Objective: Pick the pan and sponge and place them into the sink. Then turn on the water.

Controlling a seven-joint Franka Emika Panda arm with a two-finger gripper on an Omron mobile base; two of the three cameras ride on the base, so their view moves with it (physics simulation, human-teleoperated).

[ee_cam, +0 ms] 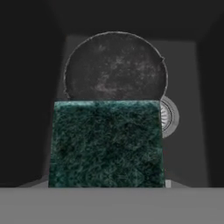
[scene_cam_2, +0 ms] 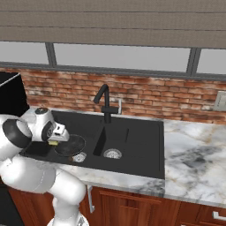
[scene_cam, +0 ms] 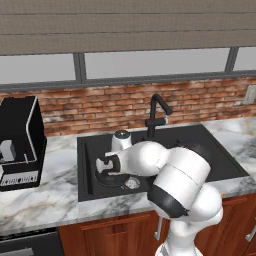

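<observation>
Sponge, green side toward my hand camera, sits clamped in my gripper over the left basin of the sink, just above the pan lying there beside the drain; no writing is legible

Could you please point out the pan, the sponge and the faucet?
pan (ee_cam: 114,65), hand view, speckled inside.
sponge (ee_cam: 106,143), hand view, green scouring face.
faucet (scene_cam_2: 106,104), right base view, upright neck.
</observation>
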